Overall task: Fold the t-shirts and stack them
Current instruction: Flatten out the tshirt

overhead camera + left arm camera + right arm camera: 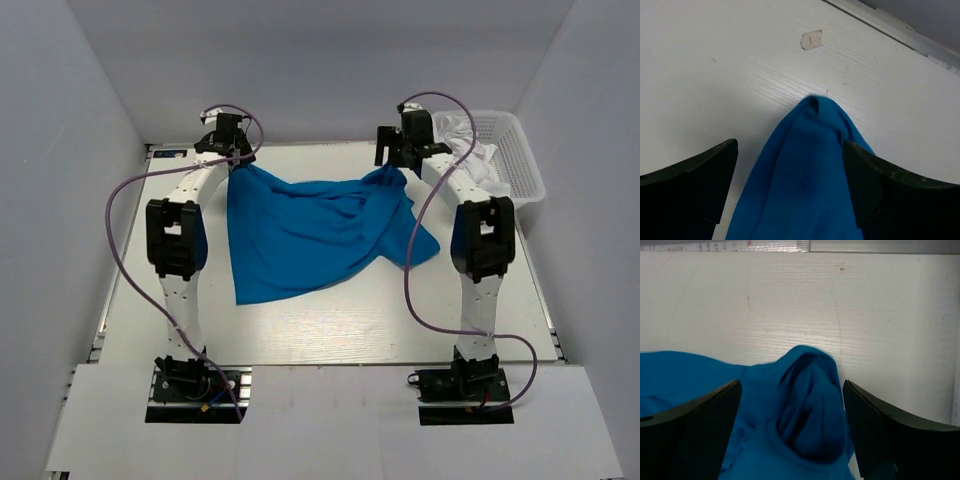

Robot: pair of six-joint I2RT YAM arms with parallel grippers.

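Looking down on the white table (330, 330), we see the bright blue t-shirt (310, 235) lying rumpled between the two arms, its far corners reaching up to the grippers. Our left gripper (790, 145) has its fingers spread with a peak of cloth standing between them. Our right gripper (792, 385) is spread likewise around a bunched fold.

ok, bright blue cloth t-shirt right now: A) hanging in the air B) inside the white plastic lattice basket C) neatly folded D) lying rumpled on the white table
D: the blue t-shirt lies rumpled and unfolded on the table, outside the basket.
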